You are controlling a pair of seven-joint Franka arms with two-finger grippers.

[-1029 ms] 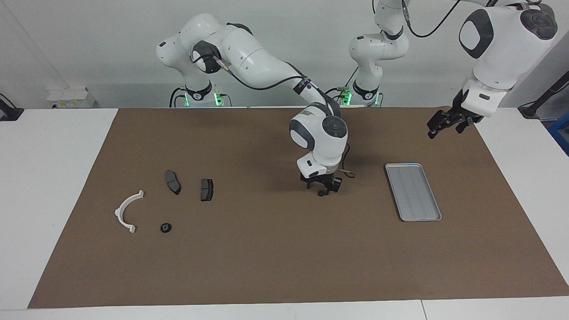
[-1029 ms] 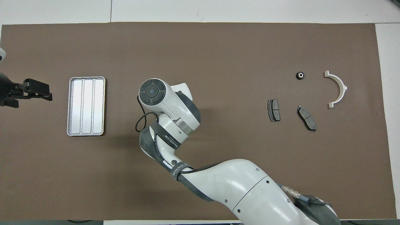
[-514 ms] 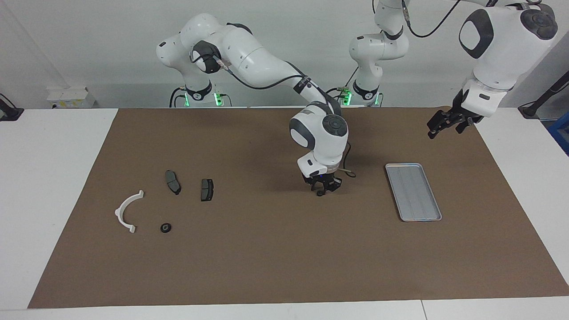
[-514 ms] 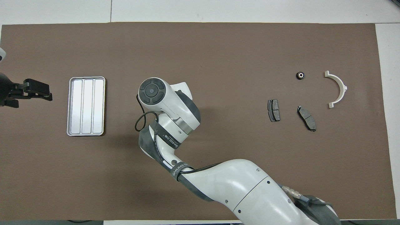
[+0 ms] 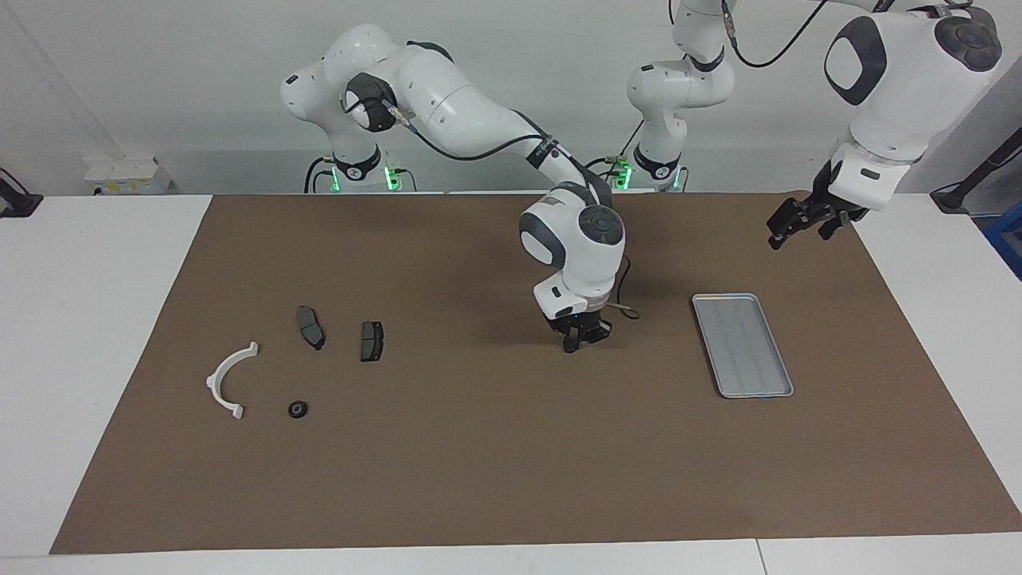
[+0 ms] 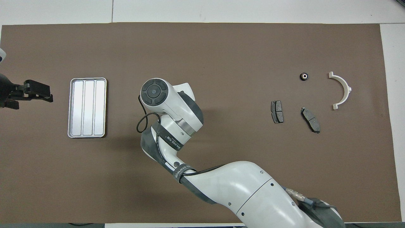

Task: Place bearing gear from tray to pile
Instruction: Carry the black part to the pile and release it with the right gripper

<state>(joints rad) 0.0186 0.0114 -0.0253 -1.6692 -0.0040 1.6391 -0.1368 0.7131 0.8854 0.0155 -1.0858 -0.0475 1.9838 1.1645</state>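
My right gripper (image 5: 572,346) is down at the brown mat's middle, shut on a small black bearing gear (image 5: 572,349) that barely shows between its fingertips. In the overhead view the arm's own wrist (image 6: 164,104) hides this gripper. The silver tray (image 5: 742,343) (image 6: 87,107) lies toward the left arm's end with nothing in it. The pile toward the right arm's end holds a white half-ring (image 5: 226,382) (image 6: 343,90), two dark plates (image 5: 310,327) (image 5: 371,340) and another small black gear (image 5: 298,409) (image 6: 304,76). My left gripper (image 5: 786,228) (image 6: 38,91) waits open over the mat's edge beside the tray.
The brown mat (image 5: 479,463) covers most of the white table. A black cable loops from the right arm's wrist (image 6: 142,122). A wide stretch of bare mat lies between the right gripper and the pile.
My right gripper's fingers have closed together around the small black gear on the mat. The left arm has not moved.
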